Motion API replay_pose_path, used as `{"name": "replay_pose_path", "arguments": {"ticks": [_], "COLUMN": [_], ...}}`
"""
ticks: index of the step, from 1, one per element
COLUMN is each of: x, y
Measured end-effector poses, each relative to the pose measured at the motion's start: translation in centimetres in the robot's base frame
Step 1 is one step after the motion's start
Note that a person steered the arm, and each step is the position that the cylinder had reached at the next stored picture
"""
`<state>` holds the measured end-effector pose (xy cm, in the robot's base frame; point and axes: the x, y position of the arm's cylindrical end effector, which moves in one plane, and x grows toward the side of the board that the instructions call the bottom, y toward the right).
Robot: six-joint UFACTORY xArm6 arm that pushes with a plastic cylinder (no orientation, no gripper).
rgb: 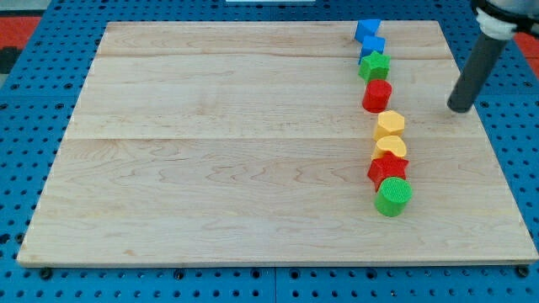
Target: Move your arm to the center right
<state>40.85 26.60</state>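
My tip [460,108] rests on the wooden board [210,151] near its right edge, a little above mid-height. The dark rod rises from it toward the view's top right. The blocks stand in a column to the tip's left. From top to bottom they are a blue triangle [366,29], a blue cube [372,45], a green star [375,66], a red cylinder [377,96], a yellow hexagon [390,125], a yellow block [390,147], a red star [387,170] and a green cylinder [393,197]. The yellow hexagon is the nearest, well apart from the tip.
The board lies on a blue perforated table [522,168] that shows on all sides. A red patch [21,21] shows at the view's top left corner.
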Motion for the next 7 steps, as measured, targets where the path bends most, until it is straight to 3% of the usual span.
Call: {"name": "replay_pose_path", "arguments": {"ticks": [1,7], "x": [2.7,1.1], "y": [-2.2,0.5]}}
